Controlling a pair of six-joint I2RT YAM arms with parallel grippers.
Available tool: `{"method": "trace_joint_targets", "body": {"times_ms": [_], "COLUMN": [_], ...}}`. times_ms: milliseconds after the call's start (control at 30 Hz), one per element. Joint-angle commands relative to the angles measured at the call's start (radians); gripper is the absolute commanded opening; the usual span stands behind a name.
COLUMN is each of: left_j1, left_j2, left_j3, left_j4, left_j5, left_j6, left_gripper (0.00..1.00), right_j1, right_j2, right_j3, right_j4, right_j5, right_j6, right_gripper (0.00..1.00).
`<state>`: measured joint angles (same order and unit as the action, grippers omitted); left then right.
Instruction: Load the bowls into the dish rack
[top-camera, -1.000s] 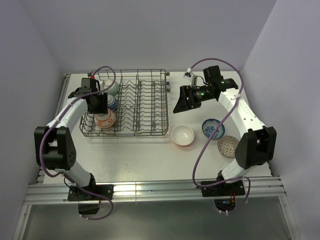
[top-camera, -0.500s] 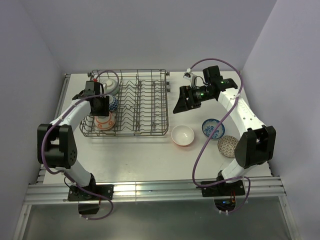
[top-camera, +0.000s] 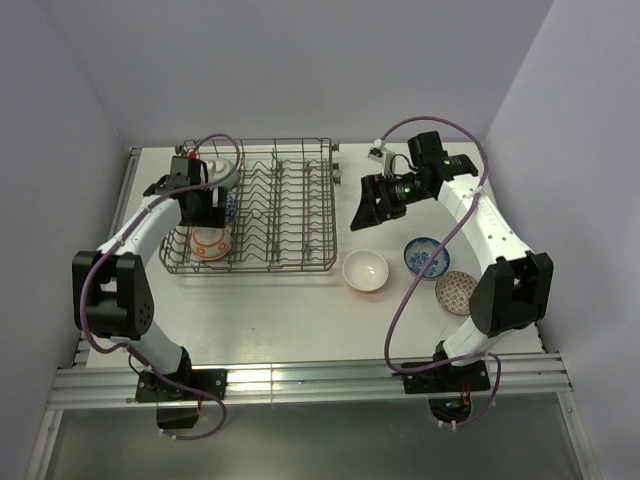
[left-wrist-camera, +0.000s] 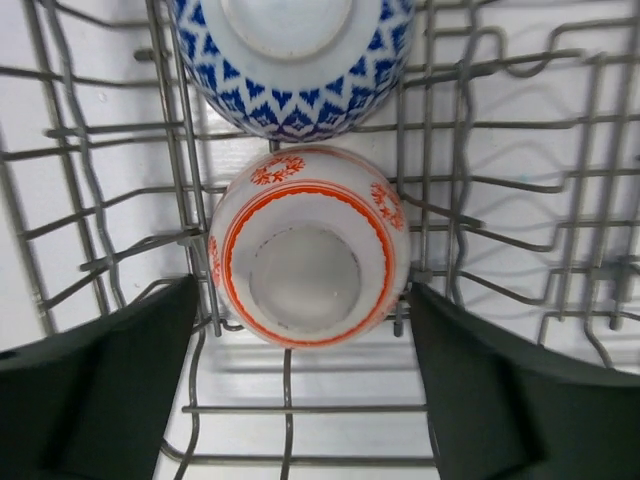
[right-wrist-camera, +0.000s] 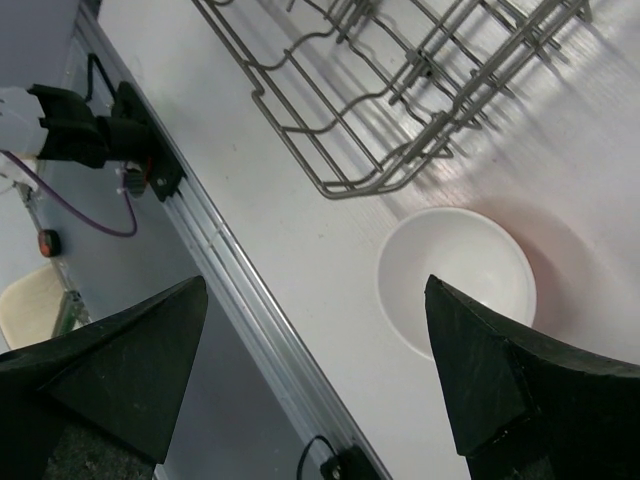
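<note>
The dish rack (top-camera: 270, 215) stands at the back left. Three bowls stand upside down in its left row: a pale green one (top-camera: 224, 172), a blue-white one (top-camera: 229, 207) and a red-orange patterned one (top-camera: 211, 241). My left gripper (top-camera: 201, 207) is open over that row. In the left wrist view its fingers (left-wrist-camera: 110, 370) flank the red-orange bowl (left-wrist-camera: 308, 262), which rests between the rack wires (left-wrist-camera: 285, 408). My right gripper (top-camera: 362, 210) hangs open and empty above the table, beside the white bowl with an orange outside (top-camera: 366, 271) (right-wrist-camera: 460, 275).
Two more bowls sit on the table at the right, one blue-patterned (top-camera: 427, 257) and one grey-brown speckled (top-camera: 457, 292). The aluminium rail (right-wrist-camera: 230, 290) marks the table's near edge. Walls close in on the left, back and right.
My left gripper has opened and let go of the red-orange bowl, which now stands in the rack. The right gripper has tipped slightly downward.
</note>
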<state>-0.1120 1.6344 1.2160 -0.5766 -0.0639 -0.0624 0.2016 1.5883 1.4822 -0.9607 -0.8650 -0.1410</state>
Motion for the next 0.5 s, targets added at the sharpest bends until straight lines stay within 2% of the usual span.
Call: {"method": "trace_joint_targets", "body": {"times_ms": [0, 100, 233, 333, 467], "left_j1": [-0.005, -0.006, -0.006, -0.008, -0.044], "left_j2": [-0.116, -0.179, -0.237, -0.272, -0.304], "left_j3": [0.109, 0.166, 0.218, 0.217, 0.166], "left_j4": [-0.037, -0.069, -0.112, -0.129, -0.126], "left_j5": [0.054, 0.134, 0.301, 0.447, 0.564], "left_j6": [0.032, 0.088, 0.141, 0.176, 0.217], "left_gripper": [0.95, 1.00, 0.99, 0.99, 0.99], "right_j1": [-0.033, -0.073, -0.154, -0.258, -0.387], "right_j2": [-0.017, -0.034, -0.051, -0.044, 0.002], "right_j3": [0.064, 0.069, 0.049, 0.044, 0.053], "right_j4": [-0.113, -0.191, -0.275, -0.338, -0.382], "right_j5": [0.035, 0.112, 0.196, 0.245, 0.339], "right_j6": [-0.115, -0.201, -0.299, -0.376, -0.483], "right_gripper": [0.96, 0.96, 0.99, 0.99, 1.00]}}
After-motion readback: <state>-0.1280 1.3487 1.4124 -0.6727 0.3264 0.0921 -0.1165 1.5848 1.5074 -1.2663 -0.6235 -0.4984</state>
